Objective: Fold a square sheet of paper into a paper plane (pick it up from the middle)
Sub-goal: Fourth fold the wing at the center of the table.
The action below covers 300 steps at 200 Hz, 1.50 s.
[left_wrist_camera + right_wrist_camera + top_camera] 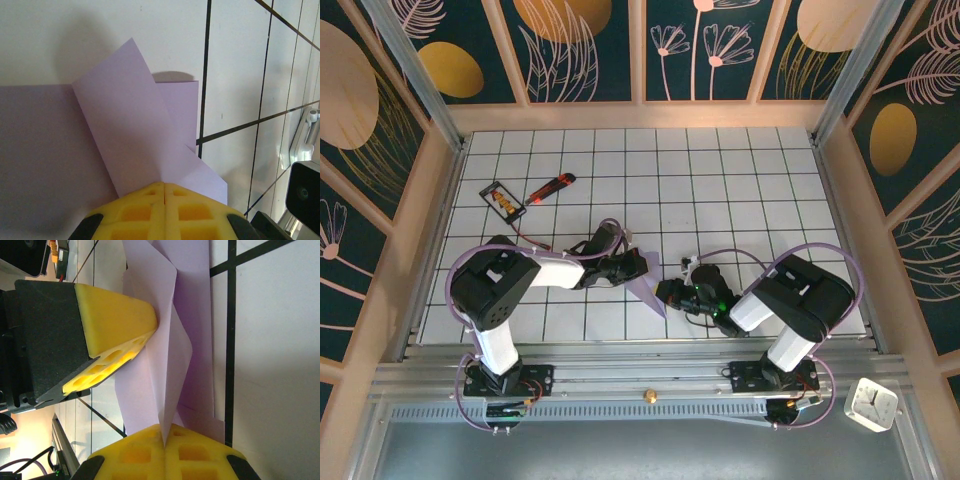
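Pale lavender-purple folded paper sheet (648, 292) on white gridded counter (720, 180): left end effector (164, 186) pinches it from ten o'clock, right end effector (164, 430) from three o'clock.

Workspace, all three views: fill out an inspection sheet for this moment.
Surface: white gridded table, black grid lines.
Job's things: lavender paper, partly folded with flaps raised, between the two arms.
Clutter: black-framed card and red-orange utility knife at the far left, apart from the paper.
Grippers: left gripper and right gripper each have their fingers shut on the paper.
Cables: purple cable loops along both arms.
Surroundings: floral wall panels; small white clock off the table at the near right.
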Each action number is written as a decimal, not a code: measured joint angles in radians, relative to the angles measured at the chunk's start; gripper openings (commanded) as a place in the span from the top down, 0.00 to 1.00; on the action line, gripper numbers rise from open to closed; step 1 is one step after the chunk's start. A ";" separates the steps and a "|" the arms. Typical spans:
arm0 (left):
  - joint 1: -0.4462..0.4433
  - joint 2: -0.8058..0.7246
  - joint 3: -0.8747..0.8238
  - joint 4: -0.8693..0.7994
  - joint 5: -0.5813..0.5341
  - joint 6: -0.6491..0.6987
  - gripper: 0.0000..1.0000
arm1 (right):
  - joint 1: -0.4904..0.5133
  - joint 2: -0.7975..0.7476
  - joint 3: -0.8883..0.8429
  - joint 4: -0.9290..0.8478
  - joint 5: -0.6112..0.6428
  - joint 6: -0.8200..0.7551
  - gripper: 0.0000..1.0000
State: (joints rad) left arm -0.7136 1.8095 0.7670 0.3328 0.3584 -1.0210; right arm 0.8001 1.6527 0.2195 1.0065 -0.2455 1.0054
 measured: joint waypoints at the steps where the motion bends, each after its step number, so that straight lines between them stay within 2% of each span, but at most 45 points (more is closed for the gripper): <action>1: 0.000 0.000 0.000 0.000 0.000 0.000 1.00 | 0.000 0.000 0.000 0.000 0.000 0.000 1.00; 32: 0.000 -0.005 -0.004 0.008 0.001 -0.005 1.00 | 0.000 0.000 0.000 0.000 0.000 0.000 1.00; 136: 0.000 -0.093 -0.042 0.100 0.064 -0.062 0.85 | -0.001 0.013 0.002 0.016 -0.009 0.004 1.00; 212: 0.000 -0.048 -0.024 0.103 0.082 -0.059 0.85 | -0.002 0.022 0.008 0.019 -0.015 0.004 1.00; 300: 0.000 -0.025 -0.024 0.051 0.040 -0.026 0.87 | -0.002 0.023 0.010 0.018 -0.016 0.004 1.00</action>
State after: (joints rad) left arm -0.7136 1.7847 0.7429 0.3840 0.3988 -1.0473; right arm 0.7982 1.6756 0.2291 1.0248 -0.2619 1.0092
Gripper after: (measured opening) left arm 0.131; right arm 0.057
